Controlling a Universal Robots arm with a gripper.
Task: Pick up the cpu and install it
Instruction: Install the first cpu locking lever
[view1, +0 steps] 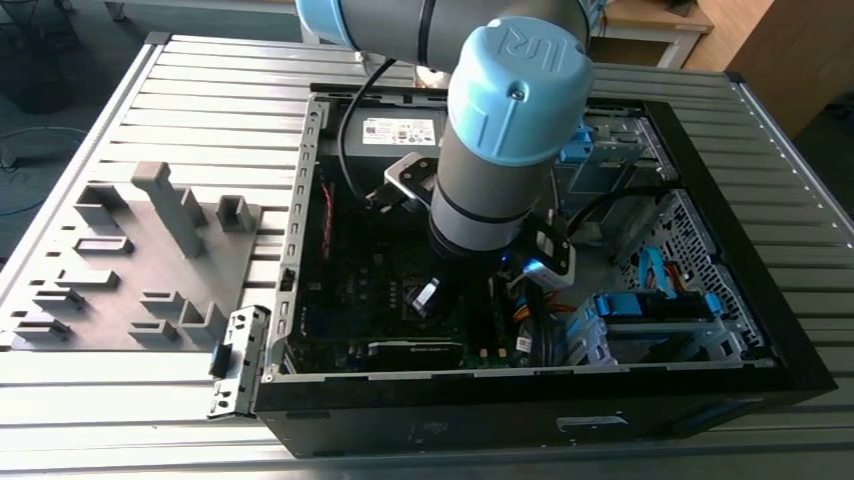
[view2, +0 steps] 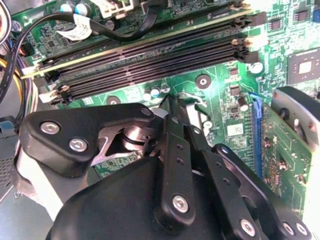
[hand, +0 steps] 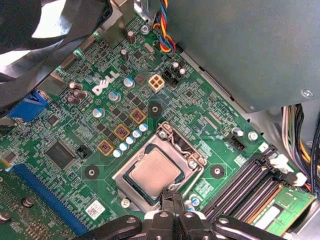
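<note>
Open room above the cpu (hand: 152, 172); memory slots (hand: 250, 182) and power-supply box (hand: 250, 45) flank it.

You'll find raised letters moulded into the arm's blue cap (view1: 518, 60), upper middle of the exterior view. Toward the exterior view's left of it, a white label (view1: 400, 130) with small print sits on the power supply (view1: 387, 108). In the first wrist view, white logo lettering (hand: 105, 83) is printed on the motherboard (hand: 200, 115), and a white sticker (hand: 93, 209) lies near the cpu (hand: 152, 175). In the second wrist view, a white tag (view2: 75, 29) hangs on a black cable (view2: 115, 34). You can't make out the small print.
</note>
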